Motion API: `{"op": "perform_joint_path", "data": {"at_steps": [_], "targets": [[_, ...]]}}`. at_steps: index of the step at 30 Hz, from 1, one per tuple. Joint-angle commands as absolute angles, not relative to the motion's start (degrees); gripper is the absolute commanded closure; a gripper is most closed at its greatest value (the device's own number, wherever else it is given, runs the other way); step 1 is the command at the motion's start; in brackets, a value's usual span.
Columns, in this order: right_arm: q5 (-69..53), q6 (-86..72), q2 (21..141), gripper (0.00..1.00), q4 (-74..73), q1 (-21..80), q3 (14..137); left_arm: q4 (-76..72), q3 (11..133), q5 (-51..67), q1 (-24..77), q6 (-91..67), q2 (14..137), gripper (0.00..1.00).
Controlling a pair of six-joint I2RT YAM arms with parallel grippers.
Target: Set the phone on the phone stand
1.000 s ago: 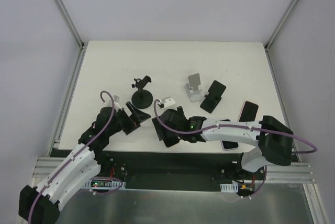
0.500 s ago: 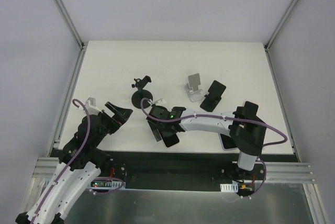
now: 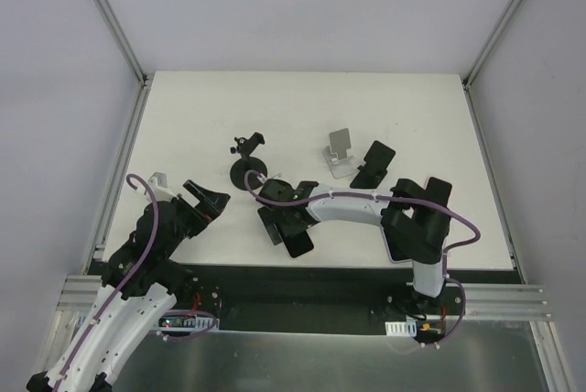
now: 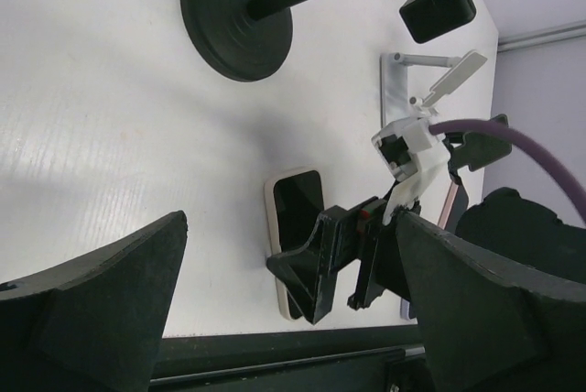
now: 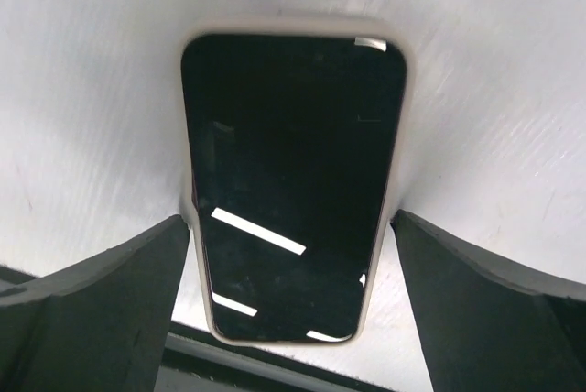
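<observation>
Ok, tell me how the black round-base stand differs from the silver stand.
The black round-base stand has a circular disc foot; the silver stand has a flat rectangular one. The black round-base stand carries a small clamp on a thin stalk, the silver stand a tilted flat plate. One is black, the other pale metal. Both sit on the table, both empty.

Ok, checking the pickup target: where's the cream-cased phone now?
Top view: the phone lies flat near the table's near edge, centre-left, between the fingers of the right gripper, nearer than the black round-base stand.
</observation>
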State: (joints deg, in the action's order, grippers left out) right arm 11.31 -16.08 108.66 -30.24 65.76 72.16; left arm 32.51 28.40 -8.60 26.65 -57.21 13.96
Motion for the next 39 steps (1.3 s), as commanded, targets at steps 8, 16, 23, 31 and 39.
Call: {"op": "perform_joint_path", "data": {"at_steps": [8,16,23,31,39], "targets": [[9.84,-19.51,113.73,0.25,-33.58,64.95,76.73,33.57,30.32,-6.51,26.89,-56.42,19.06,0.04],[14.94,-12.41,103.29,0.68,-19.56,65.83,66.99,32.18,27.16,-0.81,26.89,-58.36,24.07,0.03],[14.77,-7.57,91.33,0.99,-4.31,65.3,55.46,15.31,24.09,16.4,26.63,-55.73,38.1,0.08],[8.8,-4.49,84.03,0.99,6.4,65.21,47.38,-3.59,25.57,29.96,26.63,-48.36,54.9,0.17],[3.87,-2.29,79.11,0.99,10.37,65.39,43.86,-3.87,30.41,33.05,27.51,-44.21,63.45,0.34]]}}
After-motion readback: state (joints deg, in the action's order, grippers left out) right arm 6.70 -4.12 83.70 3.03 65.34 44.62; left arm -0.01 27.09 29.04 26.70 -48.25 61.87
